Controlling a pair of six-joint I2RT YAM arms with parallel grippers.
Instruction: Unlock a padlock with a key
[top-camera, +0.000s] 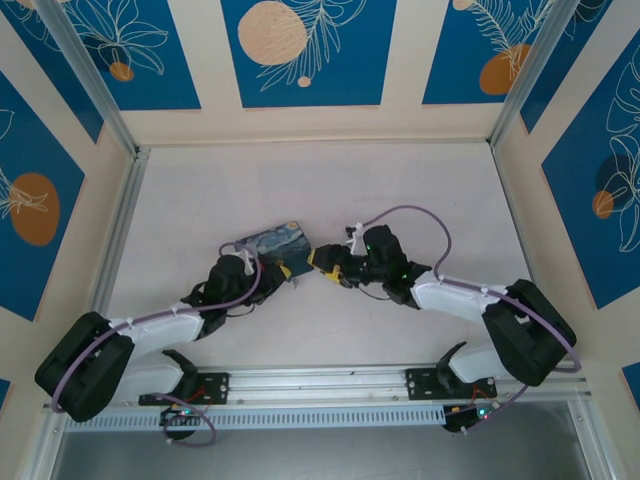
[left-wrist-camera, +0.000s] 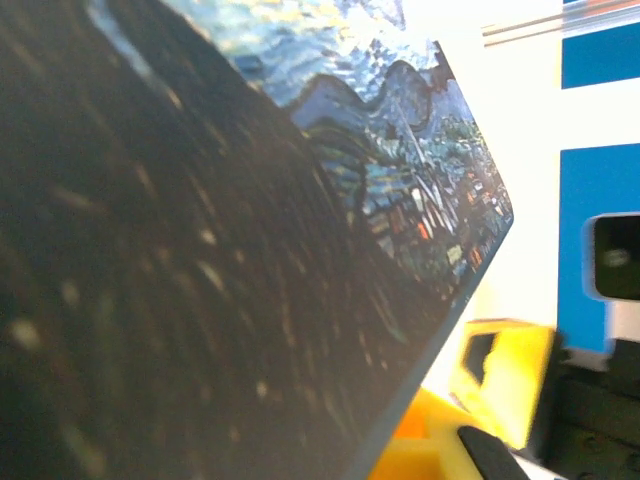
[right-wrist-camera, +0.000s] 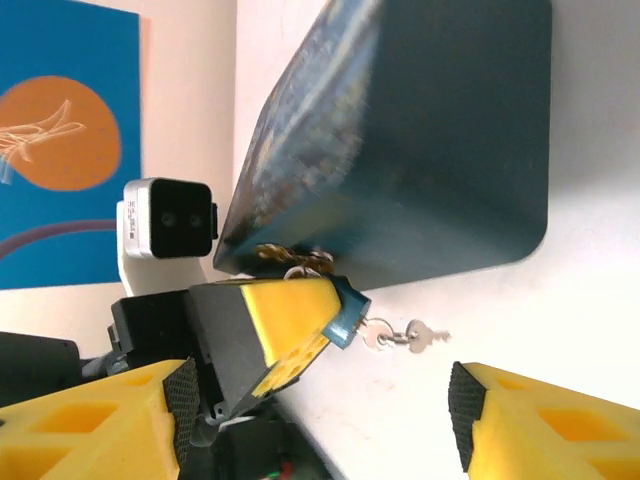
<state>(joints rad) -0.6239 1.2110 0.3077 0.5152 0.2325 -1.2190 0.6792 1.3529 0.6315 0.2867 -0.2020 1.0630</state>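
The small teal padlock is clamped between the yellow tips of my left gripper, which is shut on it just below the edge of the Starry-Night box. A silvery key sticks out of the padlock's end, with a ring and a second small key hanging from it over the white table. My right gripper is open, its black pads standing wide apart on either side, a short way back from the key and not touching it. From above, the left gripper and right gripper face each other beside the box.
The box lies on the white table and looms very close in the left wrist view, hiding the padlock there. A yellow finger shows past its edge. Patterned walls ring the table; aluminium rails run along the near edge.
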